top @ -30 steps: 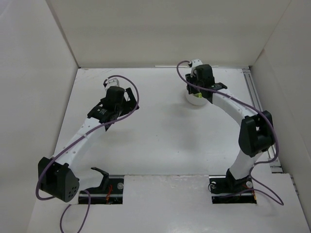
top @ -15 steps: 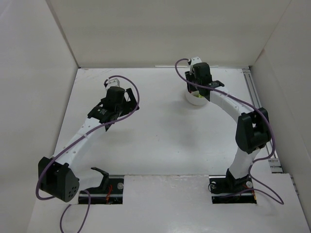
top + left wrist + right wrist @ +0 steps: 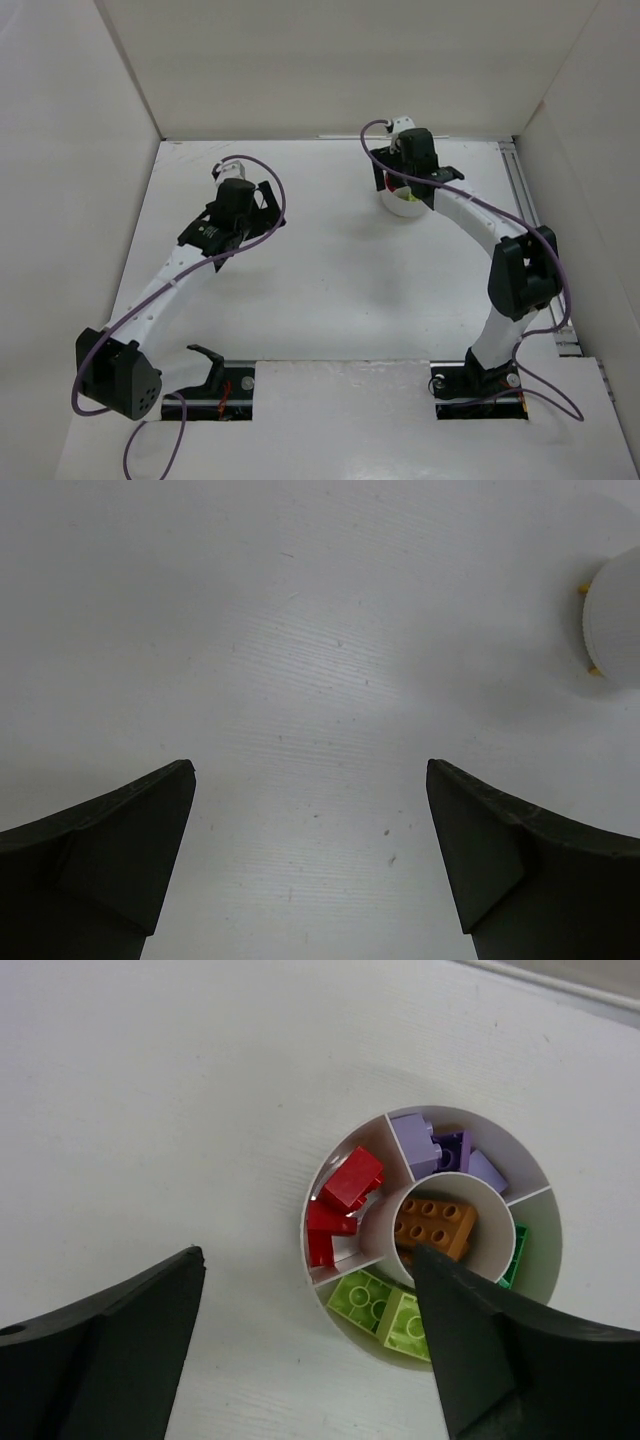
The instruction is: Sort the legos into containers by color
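Left side of the white worktop: left gripper hovers above the surface, jaws spread, nothing between them. Far right, right gripper hangs over the small round white plastic dish, jaws spread wide, gripping nothing. Dish contents from the right wrist view: red studded bricks in left wedge, lime bricks in bottom wedge, lilac and purple bricks in top wedge, orange-brown brick in centre cup, green brick in right wedge, partly hidden by the centre cup.
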